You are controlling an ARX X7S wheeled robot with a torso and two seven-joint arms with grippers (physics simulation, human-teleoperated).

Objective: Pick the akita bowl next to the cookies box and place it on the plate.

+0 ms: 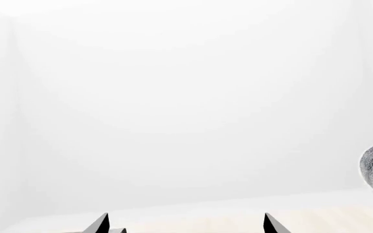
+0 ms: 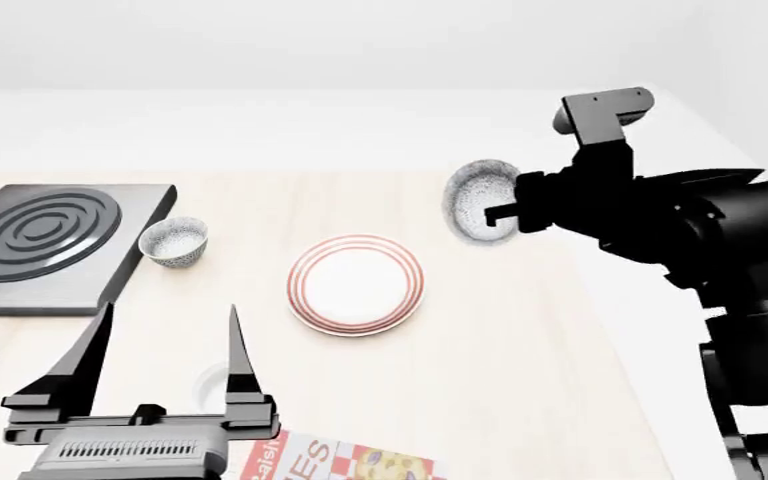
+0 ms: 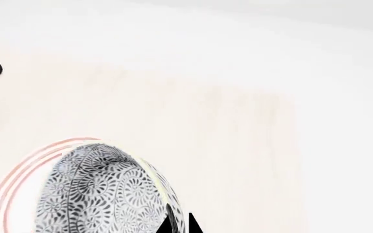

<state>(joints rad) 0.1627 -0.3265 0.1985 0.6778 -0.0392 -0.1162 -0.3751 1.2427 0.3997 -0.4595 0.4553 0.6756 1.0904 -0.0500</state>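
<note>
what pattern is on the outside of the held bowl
Fine grey-black floral speckle on white; the akita bowl shows it best in the right wrist view.

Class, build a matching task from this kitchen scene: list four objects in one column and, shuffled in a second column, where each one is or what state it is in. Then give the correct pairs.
Objects
1. held bowl
2. plate
3. cookies box
4. second bowl

States
A. beside the stove burner
B. gripped on its side by the right end effector
C. bare, mid-table
D. at the picture's near edge, beside the left end effector

Pairs: 1-B, 2-C, 3-D, 4-A
</note>
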